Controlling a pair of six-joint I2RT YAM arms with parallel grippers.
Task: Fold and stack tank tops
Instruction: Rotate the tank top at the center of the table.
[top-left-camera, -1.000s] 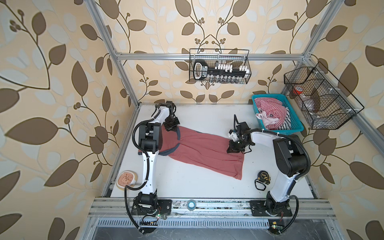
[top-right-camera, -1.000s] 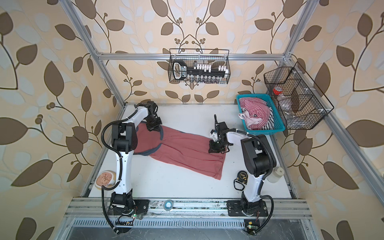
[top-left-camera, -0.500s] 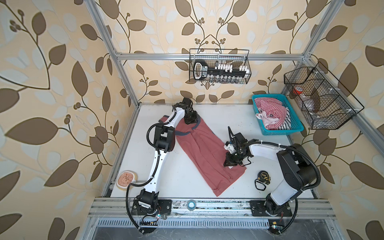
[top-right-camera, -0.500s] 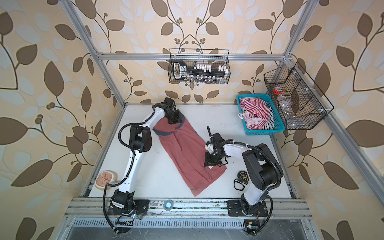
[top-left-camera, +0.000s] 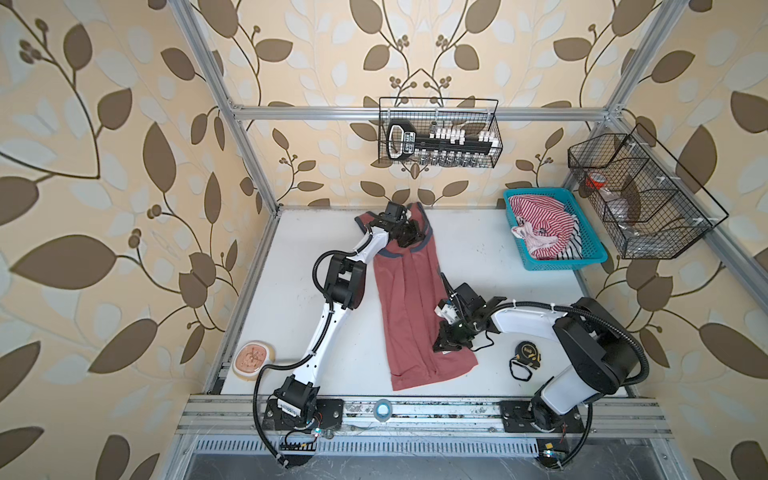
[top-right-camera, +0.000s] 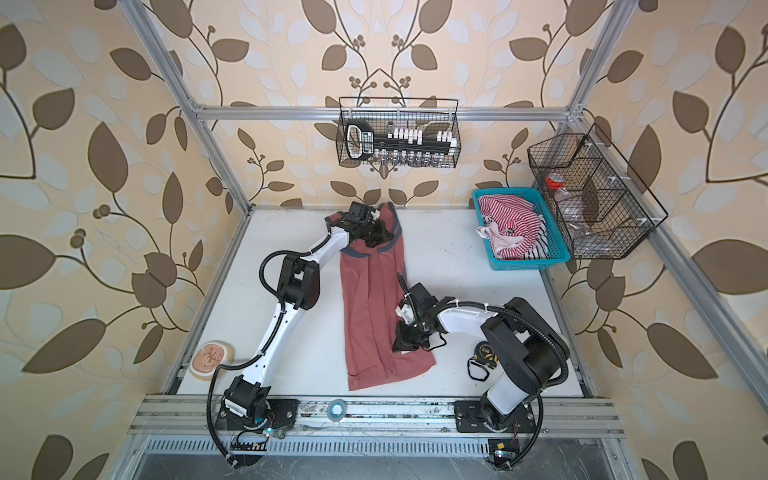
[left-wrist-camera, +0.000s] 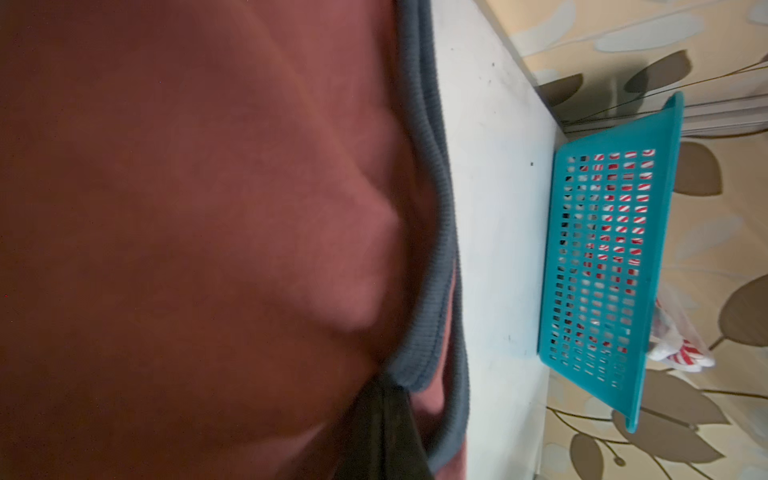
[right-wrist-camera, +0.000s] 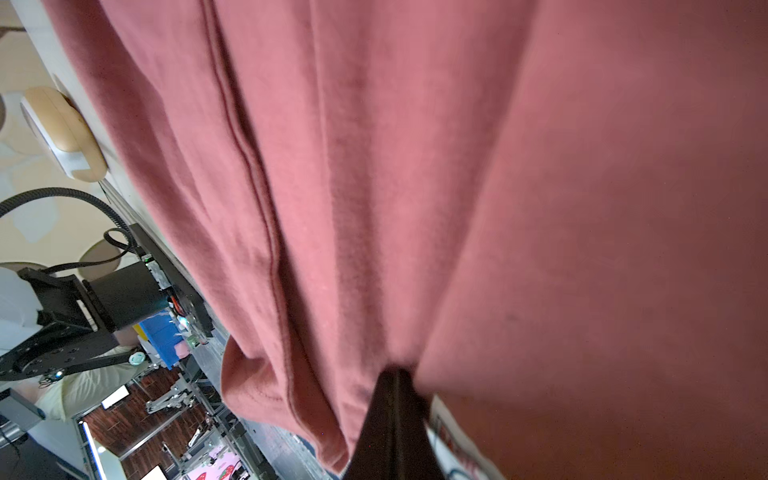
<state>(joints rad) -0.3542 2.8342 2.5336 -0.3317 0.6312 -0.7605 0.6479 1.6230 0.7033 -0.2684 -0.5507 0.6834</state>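
Mid-bench: dusty red tank top lies lengthwise, neck end at back edge, hem near front edge, creased along its length. Your left gripper is clamped tight on blue-grey-trimmed neck end by back edge. Your right gripper is pinched tight on shirt's right side near hem; wrist view shows fingers closed into cloth. Red-and-white striped tank top sits bunched in teal basket at back right corner, well apart from both grippers.
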